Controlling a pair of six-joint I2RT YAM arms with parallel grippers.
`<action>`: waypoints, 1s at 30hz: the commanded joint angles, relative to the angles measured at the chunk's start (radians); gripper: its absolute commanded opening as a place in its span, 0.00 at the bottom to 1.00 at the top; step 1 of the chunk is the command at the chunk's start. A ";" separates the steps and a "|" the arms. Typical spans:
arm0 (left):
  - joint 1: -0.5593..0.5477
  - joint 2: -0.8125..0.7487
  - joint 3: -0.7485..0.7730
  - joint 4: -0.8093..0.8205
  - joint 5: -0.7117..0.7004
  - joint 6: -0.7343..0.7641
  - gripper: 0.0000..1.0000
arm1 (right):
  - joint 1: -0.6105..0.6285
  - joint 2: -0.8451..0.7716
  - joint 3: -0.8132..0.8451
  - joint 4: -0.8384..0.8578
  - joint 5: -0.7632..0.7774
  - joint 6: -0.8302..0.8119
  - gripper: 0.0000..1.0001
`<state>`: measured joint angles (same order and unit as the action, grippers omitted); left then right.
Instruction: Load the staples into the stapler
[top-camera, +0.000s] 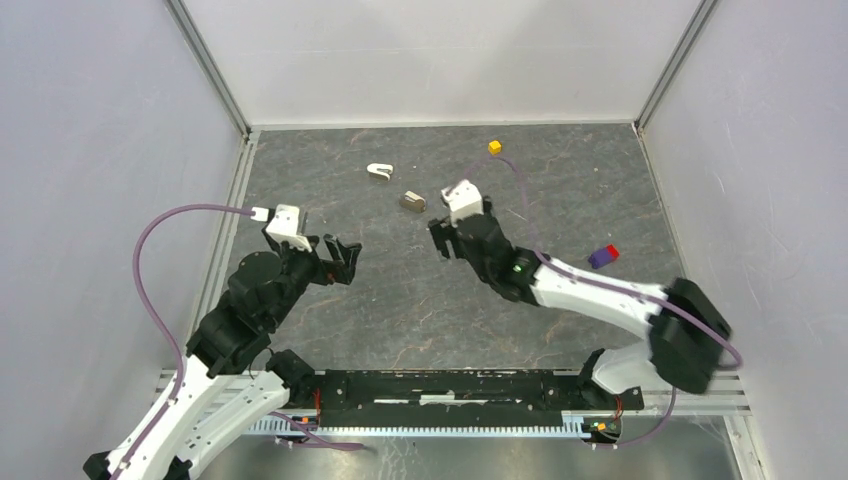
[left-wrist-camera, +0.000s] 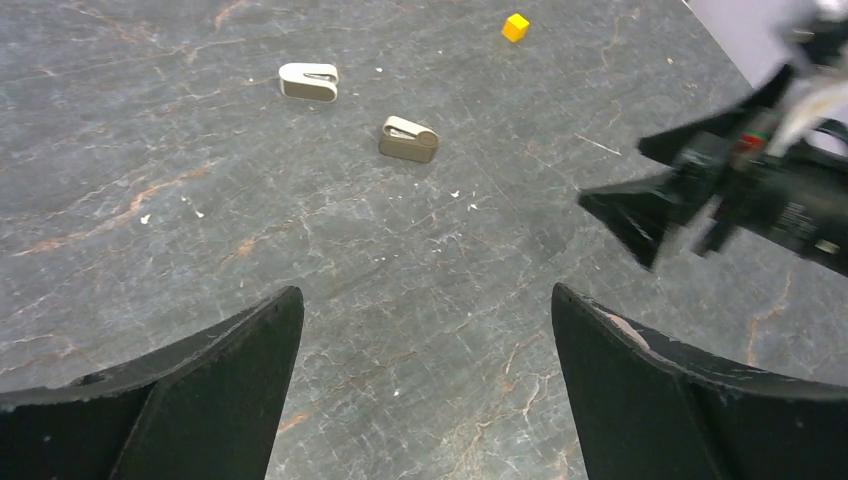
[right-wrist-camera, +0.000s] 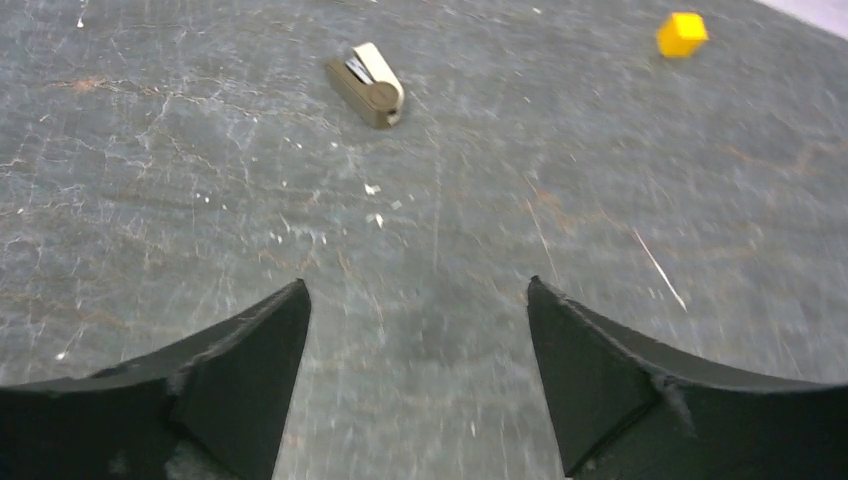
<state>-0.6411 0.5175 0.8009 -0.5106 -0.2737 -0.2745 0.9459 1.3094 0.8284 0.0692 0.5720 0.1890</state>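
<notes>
Stapler: the small white plastic hinged mini stapler lies at the far middle of the dark grey marbled tabletop, near a second, grey-brown mini stapler and well apart from both arms. The left gripper and right gripper stand spread wide and empty. The staples cannot be made out in any view. The step in hand is judged to be the approach: lower one gripper across the stapler's narrow width and leave the other free for the hinge. The surface is flat and flecked with pale specks. A small yellow cube and a red-and-purple block lie aside. Plain pale walls enclose three sides.
</notes>
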 joint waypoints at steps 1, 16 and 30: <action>0.000 -0.039 0.014 0.004 -0.078 0.015 1.00 | -0.060 0.214 0.202 0.111 -0.221 -0.142 0.81; 0.000 -0.079 0.021 -0.005 -0.105 -0.011 1.00 | -0.227 0.740 0.590 0.083 -0.569 -0.351 0.56; 0.000 -0.070 0.023 -0.014 -0.113 -0.014 1.00 | -0.271 0.920 0.716 0.105 -0.656 -0.423 0.55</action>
<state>-0.6411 0.4381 0.8009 -0.5320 -0.3660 -0.2752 0.6838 2.1929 1.4727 0.1577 -0.0372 -0.2119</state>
